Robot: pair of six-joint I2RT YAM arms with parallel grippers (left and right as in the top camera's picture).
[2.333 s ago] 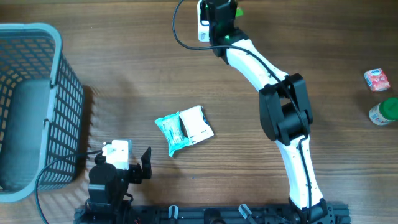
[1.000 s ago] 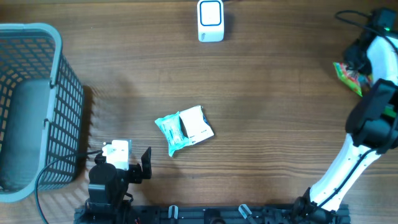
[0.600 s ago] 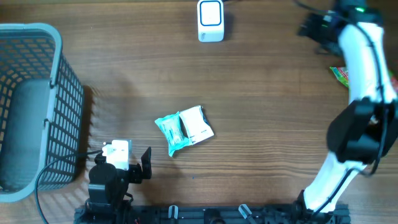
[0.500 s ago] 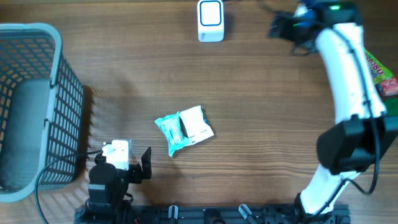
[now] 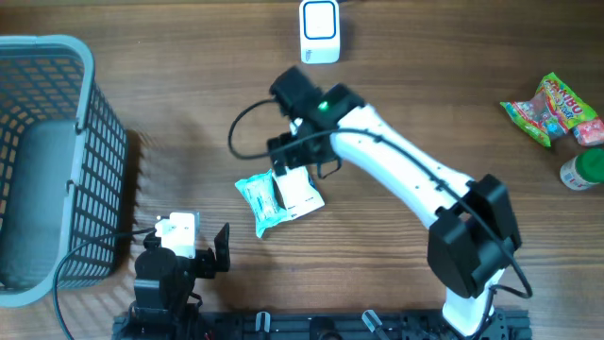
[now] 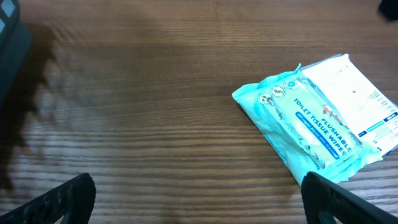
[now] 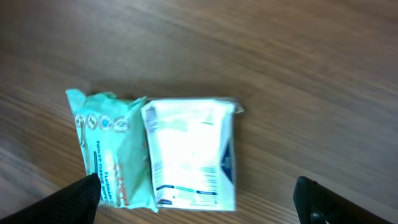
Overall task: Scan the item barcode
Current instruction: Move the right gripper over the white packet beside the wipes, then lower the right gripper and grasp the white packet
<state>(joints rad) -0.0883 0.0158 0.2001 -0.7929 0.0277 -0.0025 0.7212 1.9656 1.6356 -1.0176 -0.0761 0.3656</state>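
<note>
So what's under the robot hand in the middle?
A teal pack of wipes and a white pack lie on the table under the open right gripper. From above, the gripper covers the white pack's top edge, and the packs' undersides are hidden.

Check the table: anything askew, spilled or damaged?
Nothing spilled or visibly damaged. The two packs lie flat but at a slant in the overhead view, the teal one crinkled. At far right, the candy bag lies crumpled beside a green-capped bottle.

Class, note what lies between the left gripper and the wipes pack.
Only bare table lies between the left gripper and the wipes pack; the left wrist view shows it.
</note>
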